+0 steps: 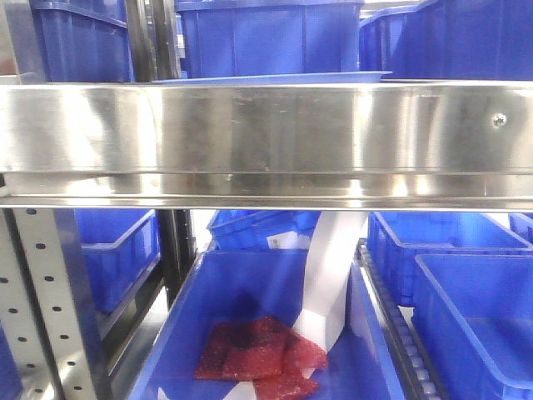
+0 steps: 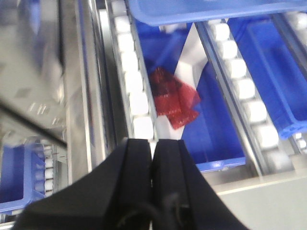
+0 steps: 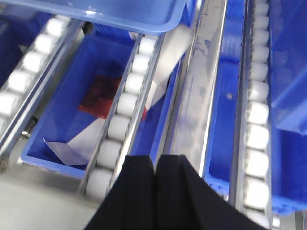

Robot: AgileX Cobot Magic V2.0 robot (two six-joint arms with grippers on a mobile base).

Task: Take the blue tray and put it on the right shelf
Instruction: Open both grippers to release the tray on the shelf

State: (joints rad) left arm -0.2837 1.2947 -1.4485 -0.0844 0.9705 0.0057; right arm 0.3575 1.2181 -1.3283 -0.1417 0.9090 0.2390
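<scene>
The right shelf's shiny steel front rail (image 1: pixel 266 137) fills the middle of the front view. Just above it shows the thin light-blue rim of the blue tray (image 1: pixel 275 78), lying on that level in front of a deep blue bin. The tray's rim also crosses the top of both wrist views (image 2: pixel 206 10) (image 3: pixel 110 14). My left gripper (image 2: pixel 153 141) is shut with nothing in it, well back from the tray. My right gripper (image 3: pixel 155 158) is likewise shut and empty, apart from the tray.
Deep blue bins (image 1: pixel 266 37) stand behind the tray. Below the rail, a blue bin (image 1: pixel 250 283) holds red bags (image 1: pixel 258 350) and white paper strips. White roller tracks (image 2: pixel 129 76) (image 3: pixel 122 108) and more blue bins (image 1: pixel 475 317) flank it. Perforated grey uprights (image 1: pixel 50 300) stand at the left.
</scene>
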